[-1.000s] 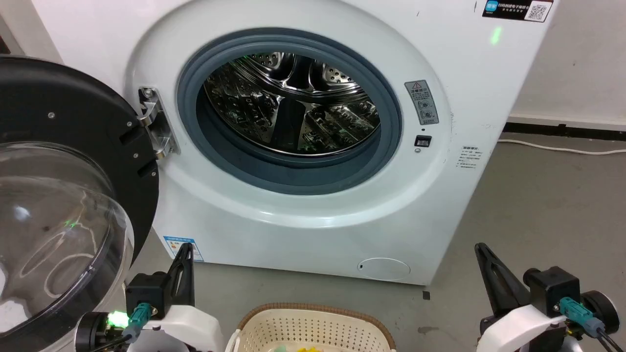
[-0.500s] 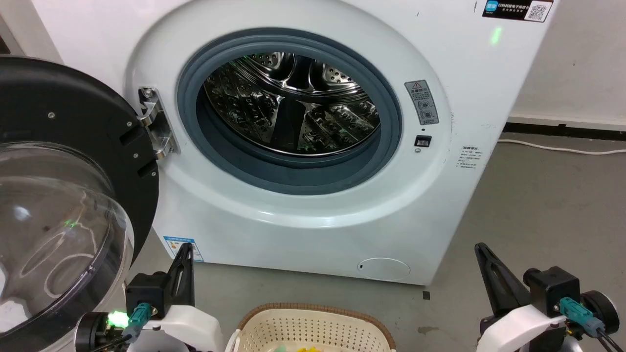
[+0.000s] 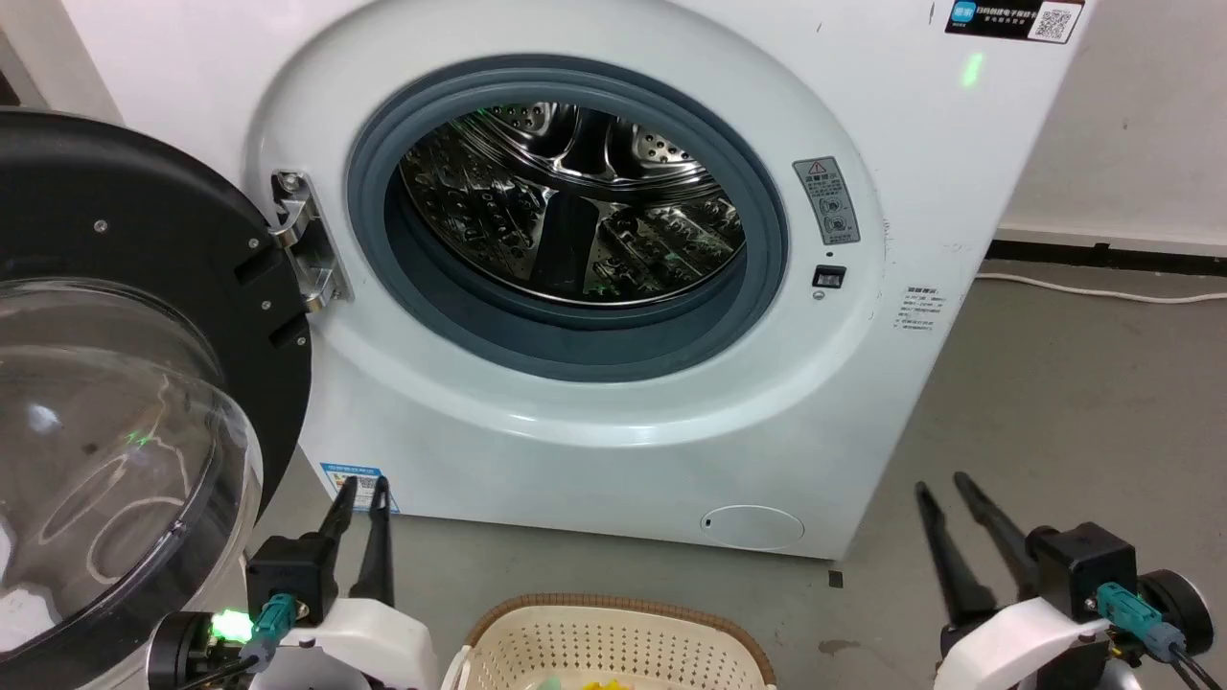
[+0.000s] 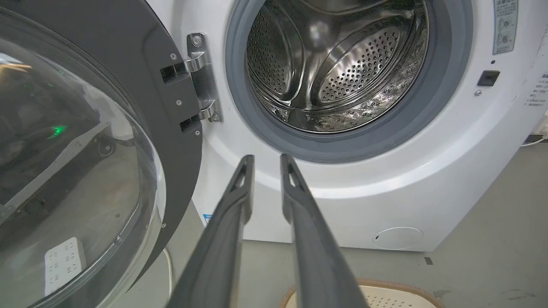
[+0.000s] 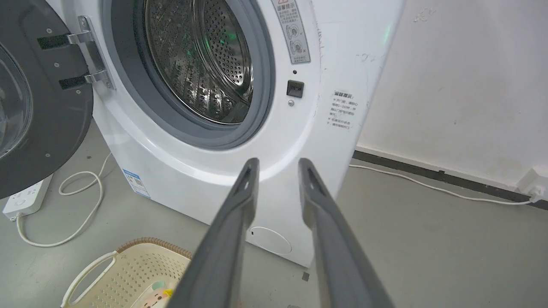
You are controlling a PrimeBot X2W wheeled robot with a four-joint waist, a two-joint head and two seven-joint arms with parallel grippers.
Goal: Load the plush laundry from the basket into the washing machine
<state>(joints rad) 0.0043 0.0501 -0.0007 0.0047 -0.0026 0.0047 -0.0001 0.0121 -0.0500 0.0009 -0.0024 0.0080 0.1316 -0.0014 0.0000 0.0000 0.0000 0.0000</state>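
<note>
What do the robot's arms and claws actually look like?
Each arm is a smooth white shell ending in a black boxy block. From it the left gripper and right gripper each carry two long, thin, dark grey fingers tapering to points. A teal plug sits at each wrist; a green light glows on the left.

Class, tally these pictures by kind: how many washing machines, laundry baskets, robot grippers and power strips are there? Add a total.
Washing machine: 1
Basket: 1
Grippers: 2, left gripper, right gripper
Power strip: 1
Total: 5

Washing machine labels (seemingly Chinese) illegible
</note>
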